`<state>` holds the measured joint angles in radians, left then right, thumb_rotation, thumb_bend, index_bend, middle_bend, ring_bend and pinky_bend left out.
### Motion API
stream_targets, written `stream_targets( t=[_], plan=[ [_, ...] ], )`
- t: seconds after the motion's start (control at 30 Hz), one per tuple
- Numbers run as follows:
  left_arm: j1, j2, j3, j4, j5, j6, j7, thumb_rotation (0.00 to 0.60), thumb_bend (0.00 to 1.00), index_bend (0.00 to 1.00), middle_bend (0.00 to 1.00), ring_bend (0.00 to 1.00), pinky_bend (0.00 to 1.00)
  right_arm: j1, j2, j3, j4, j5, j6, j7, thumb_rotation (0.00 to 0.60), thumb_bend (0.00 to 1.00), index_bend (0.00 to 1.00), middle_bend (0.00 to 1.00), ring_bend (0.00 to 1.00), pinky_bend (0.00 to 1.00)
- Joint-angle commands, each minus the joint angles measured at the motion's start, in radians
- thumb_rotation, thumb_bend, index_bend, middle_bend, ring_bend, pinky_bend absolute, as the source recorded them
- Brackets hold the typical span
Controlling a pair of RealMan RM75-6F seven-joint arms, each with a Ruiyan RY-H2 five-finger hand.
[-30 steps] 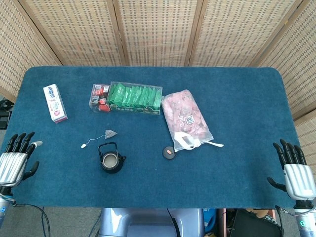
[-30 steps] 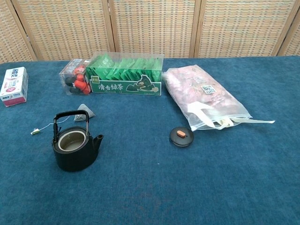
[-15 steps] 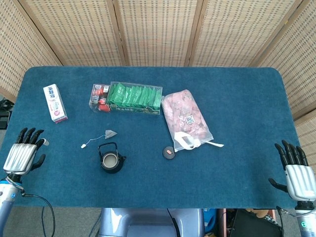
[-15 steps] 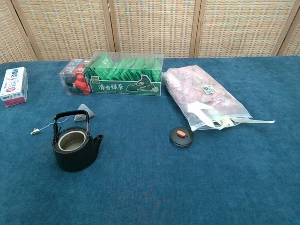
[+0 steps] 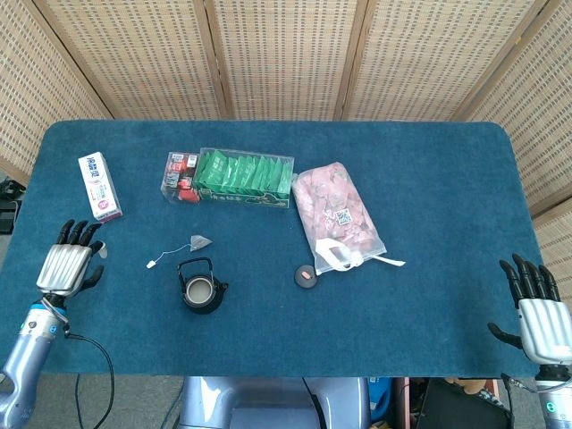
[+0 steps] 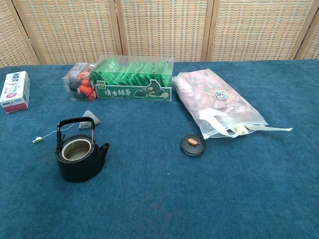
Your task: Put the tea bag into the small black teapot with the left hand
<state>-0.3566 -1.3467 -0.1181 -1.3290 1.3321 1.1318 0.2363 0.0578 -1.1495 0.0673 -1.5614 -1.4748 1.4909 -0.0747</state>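
Note:
A grey pyramid tea bag (image 5: 201,241) (image 6: 90,119) lies on the blue table, its string trailing left to a small tag (image 5: 152,264) (image 6: 36,140). Just in front of it stands the small black teapot (image 5: 200,288) (image 6: 79,157), lidless and with its handle up. Its lid (image 5: 306,276) (image 6: 193,145) lies to the right. My left hand (image 5: 70,264) hovers open over the table's left edge, well left of the tea bag, holding nothing. My right hand (image 5: 536,313) stays open at the table's front right corner. Neither hand shows in the chest view.
A clear box of green tea packets (image 5: 243,177) (image 6: 133,85) and red items sits behind the tea bag. A plastic bag of pink contents (image 5: 338,214) (image 6: 214,102) lies right of it. A small white carton (image 5: 99,186) (image 6: 14,91) lies at the far left.
My left hand has sunk and moved inward over the table's left edge, toward the tea bag. The right hand has barely moved. The objects have not moved.

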Motion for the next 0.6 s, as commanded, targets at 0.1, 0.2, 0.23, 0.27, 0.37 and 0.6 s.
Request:
stream_targets(
  t=[0.1,0.2,0.23,0.27,0.37,0.6],
  plan=[
    [-0.026,-0.046,-0.007,0.037,-0.018,-0.026,0.006,0.6,0.42,0.48,0.11,0.04,0.0,0.0,0.0,0.001,-0.001,0.001,0.001,-0.002,0.6,0.05,0.03,0.08,0.0,0.0],
    [-0.053,-0.089,-0.008,0.068,-0.028,-0.061,0.008,0.6,0.42,0.48,0.11,0.03,0.0,-0.002,0.002,0.001,-0.003,0.005,0.001,-0.005,0.6,0.05,0.03,0.08,0.0,0.0],
    [-0.063,-0.105,-0.008,0.081,-0.031,-0.075,0.005,0.6,0.42,0.48,0.11,0.03,0.0,-0.004,0.003,0.002,-0.003,0.006,0.002,-0.005,0.6,0.06,0.03,0.08,0.0,0.0],
    [-0.068,-0.113,-0.007,0.09,-0.033,-0.081,0.004,0.6,0.42,0.48,0.11,0.03,0.0,-0.004,0.003,0.002,-0.004,0.007,0.002,-0.006,0.6,0.06,0.03,0.08,0.0,0.0],
    [-0.078,-0.132,-0.006,0.107,-0.035,-0.092,-0.001,0.6,0.42,0.48,0.1,0.03,0.0,-0.006,0.004,0.002,-0.006,0.008,0.003,-0.008,0.6,0.05,0.03,0.08,0.0,0.0],
    [-0.099,-0.184,0.005,0.147,-0.025,-0.105,-0.014,0.6,0.42,0.49,0.1,0.03,0.0,-0.012,0.008,0.001,-0.012,0.012,0.009,-0.014,0.6,0.05,0.03,0.08,0.0,0.0]
  ],
)
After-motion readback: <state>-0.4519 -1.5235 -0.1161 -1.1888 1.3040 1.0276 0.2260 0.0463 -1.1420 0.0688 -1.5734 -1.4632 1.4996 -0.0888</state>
